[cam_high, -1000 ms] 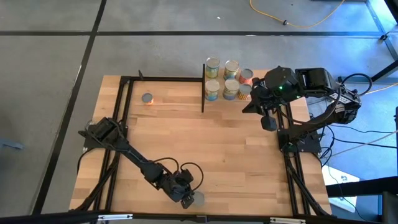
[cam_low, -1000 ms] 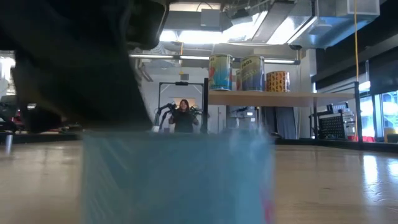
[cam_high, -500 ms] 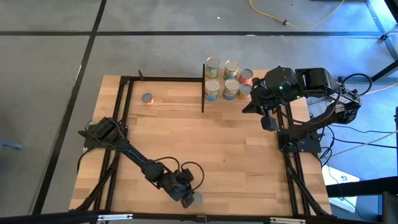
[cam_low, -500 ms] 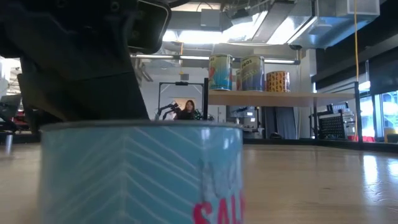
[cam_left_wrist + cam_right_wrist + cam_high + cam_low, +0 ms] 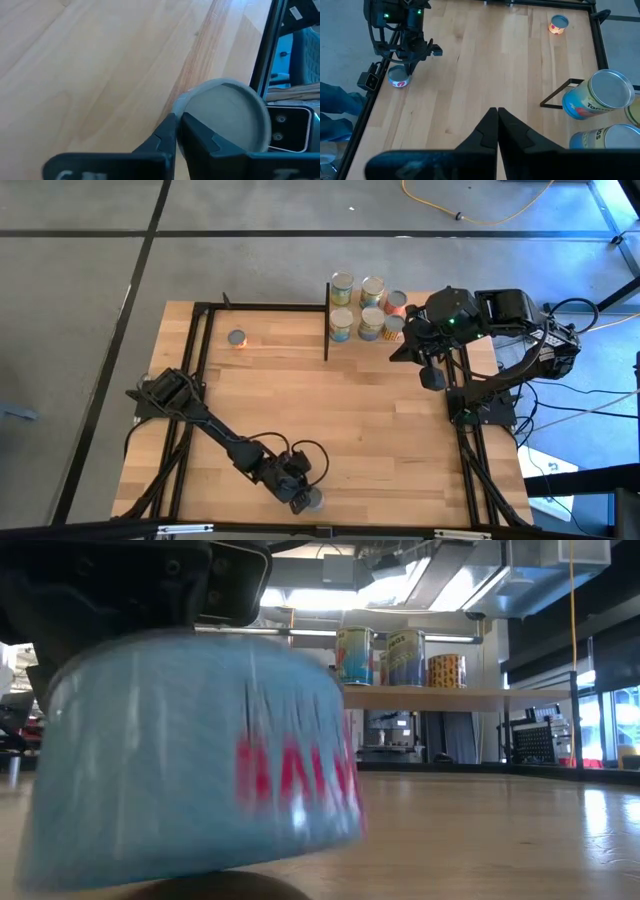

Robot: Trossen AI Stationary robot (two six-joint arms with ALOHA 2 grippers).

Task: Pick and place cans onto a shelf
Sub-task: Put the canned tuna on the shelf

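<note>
Where seen from above, recorded left gripper (image 5: 303, 502) at near edge of pale wooden tabletop (image 5: 380, 410), slightly left of centre, touching small light-blue cylindrical tin with red lettering and grey round top (image 5: 190, 760). Found this tin tilted in low view. Noted fingers (image 5: 167, 135) drawn together with only a thin slit between, tin's top showing beside one finger. Could not tell whether tin is gripped. Logged right gripper (image 5: 432, 378) at far right beside small light-wood shelf with black posts (image 5: 450, 697), claw closed on nothing. Counted several mixed-label cans (image 5: 365, 305) grouped at shelf. Marked one orange-labelled tin (image 5: 237, 339) alone at far left.
</note>
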